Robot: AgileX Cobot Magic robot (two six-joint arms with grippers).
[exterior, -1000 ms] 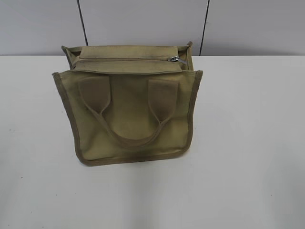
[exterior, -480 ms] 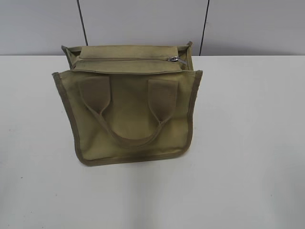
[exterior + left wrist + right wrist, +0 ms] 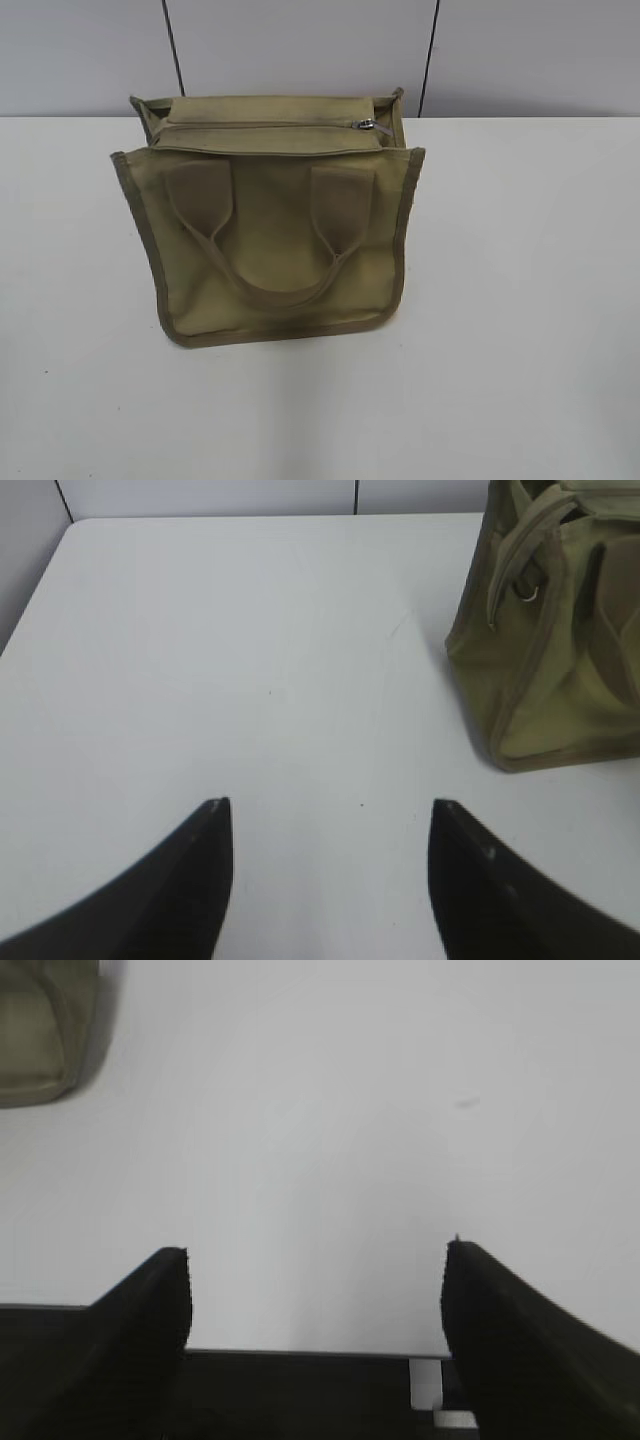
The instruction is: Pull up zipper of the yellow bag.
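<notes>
The yellow bag (image 3: 275, 235), an olive-khaki canvas tote with two wide handle straps, stands on the white table in the exterior view. Its zipper (image 3: 260, 125) runs along the top, with the silver slider (image 3: 366, 124) at the right end. Neither gripper shows in the exterior view. In the left wrist view the bag (image 3: 560, 650) is at the upper right, and my left gripper (image 3: 330, 805) is open and empty over bare table, apart from it. In the right wrist view a bag corner (image 3: 45, 1030) shows at the upper left, and my right gripper (image 3: 317, 1250) is open and empty at the table's front edge.
The white table (image 3: 520, 300) spreads around the bag on all sides. A grey panelled wall (image 3: 300, 50) stands right behind the bag. The table's front edge (image 3: 310, 1352) shows in the right wrist view.
</notes>
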